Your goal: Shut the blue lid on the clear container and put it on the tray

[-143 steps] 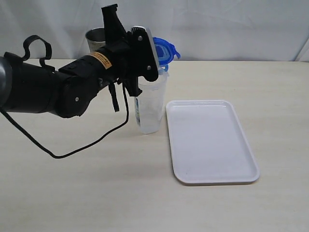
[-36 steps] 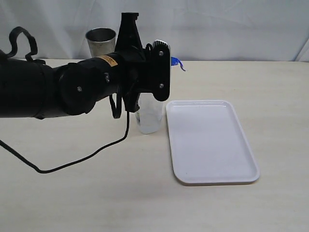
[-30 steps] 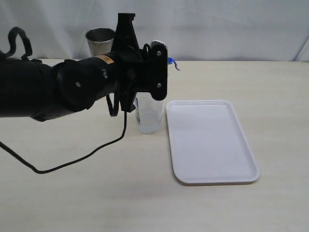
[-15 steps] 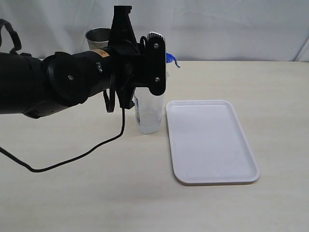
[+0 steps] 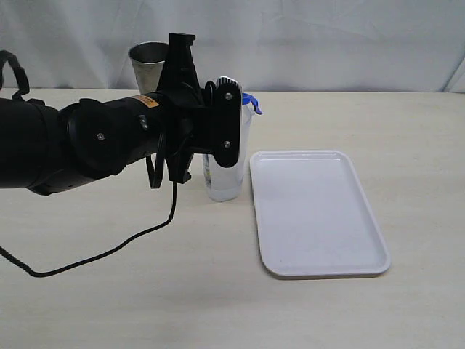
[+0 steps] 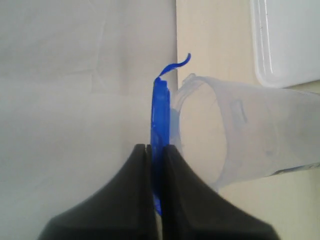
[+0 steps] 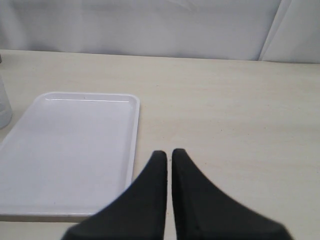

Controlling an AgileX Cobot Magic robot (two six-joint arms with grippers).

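Plastic, thin and light, is all this job is dealing in. The blue lid (image 6: 160,115) is standing on edge right at the open mouth of the clear container (image 5: 224,182). The left end effector (image 6: 155,148) is pinching the lid by its rim, jaws nearly together with only the lid's thickness between them. Whether the lid is touching the container's lip I cannot tell from here.

The container is standing upright on the desk (image 5: 109,291), just beside the long left edge of the tray (image 5: 320,155) and not on it. A steel tumbler (image 5: 150,57) is sitting behind the arm. The right end effector (image 7: 169,152) is hanging over the desk by the tray, jaws pressed together on nothing.

To my eye the lid is behaving stiffly across its disc but springily at the flaps, one of which is curling free. An edge pinch is giving little say over tilt. The container is showing nothing inside, so I am judging it light, tall and easily tipped by a sideways push. Its smooth walls are probably slippery and likely to flex. I would be taking it around the upper body, below the flaps, with a gentle squeeze.
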